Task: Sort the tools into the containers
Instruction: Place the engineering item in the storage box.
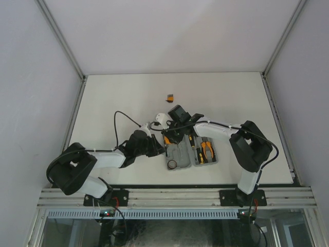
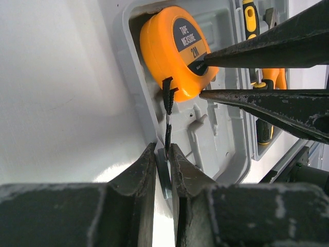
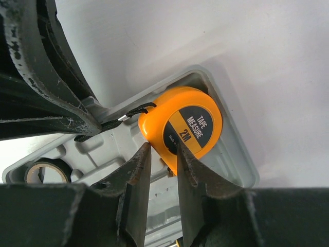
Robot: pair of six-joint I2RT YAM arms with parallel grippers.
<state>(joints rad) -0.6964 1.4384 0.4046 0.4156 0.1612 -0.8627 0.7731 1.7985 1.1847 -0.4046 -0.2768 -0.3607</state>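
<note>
Right gripper (image 3: pixel 163 149), nearly closed, nips the tape (image 3: pixel 187 123) by its rim: lower it flat into the case (image 3: pixel 234 154) corner recess, mid-frame, with your left gripper (image 2: pixel 162 149) clamped on its wall.

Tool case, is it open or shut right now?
Open. The tool case lies with its two halves spread flat on the table, recesses facing up: the tape measure sits in one half, the pliers in the other.

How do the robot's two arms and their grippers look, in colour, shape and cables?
Both the left arm and right arm have white links between bulky black joints, with thin black cables alongside. The left gripper and right gripper each have two black, tapering fingers scuffed with pale marks.
</note>
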